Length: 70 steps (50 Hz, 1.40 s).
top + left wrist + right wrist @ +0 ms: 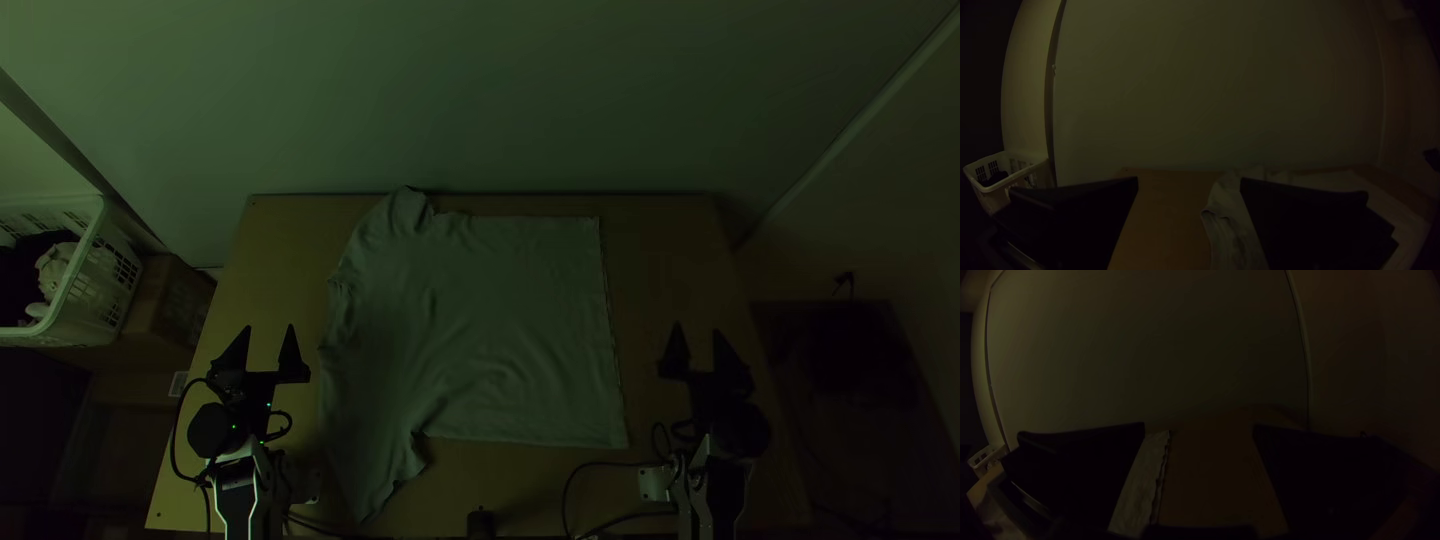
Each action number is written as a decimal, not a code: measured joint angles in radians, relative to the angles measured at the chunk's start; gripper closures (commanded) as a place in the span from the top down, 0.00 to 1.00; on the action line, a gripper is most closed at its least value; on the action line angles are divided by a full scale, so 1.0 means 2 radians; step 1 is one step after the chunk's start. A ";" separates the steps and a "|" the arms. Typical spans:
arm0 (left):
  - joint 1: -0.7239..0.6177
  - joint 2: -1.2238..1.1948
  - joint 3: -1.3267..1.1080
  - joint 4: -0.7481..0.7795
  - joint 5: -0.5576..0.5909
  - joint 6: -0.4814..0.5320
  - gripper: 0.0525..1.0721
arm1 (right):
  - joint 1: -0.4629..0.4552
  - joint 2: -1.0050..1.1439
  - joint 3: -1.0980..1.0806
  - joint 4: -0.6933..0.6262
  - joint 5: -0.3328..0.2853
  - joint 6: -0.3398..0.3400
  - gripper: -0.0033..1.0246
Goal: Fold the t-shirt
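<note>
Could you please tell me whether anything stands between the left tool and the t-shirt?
Nothing visible stands in the way: in the top view, the left tool is open beside the spread t-shirt, with a strip of tabletop between them.

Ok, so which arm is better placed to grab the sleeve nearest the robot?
Probably the left. The left gripper is open, beside the sleeve end of the t-shirt, with that sleeve close by. The right gripper is beyond the hem, across the shirt.
</note>
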 measured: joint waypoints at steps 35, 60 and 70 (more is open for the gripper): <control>-0.011 0.000 0.000 -0.002 -0.011 -0.012 0.96 | -0.007 0.000 0.000 -0.004 0.020 -0.018 0.96; -0.013 0.000 0.006 0.000 -0.016 -0.011 0.96 | -0.007 0.024 0.048 -0.005 0.020 -0.054 0.96; -0.023 0.007 0.027 0.041 -0.015 -0.011 0.96 | -0.007 0.097 0.104 0.014 0.020 -0.063 0.96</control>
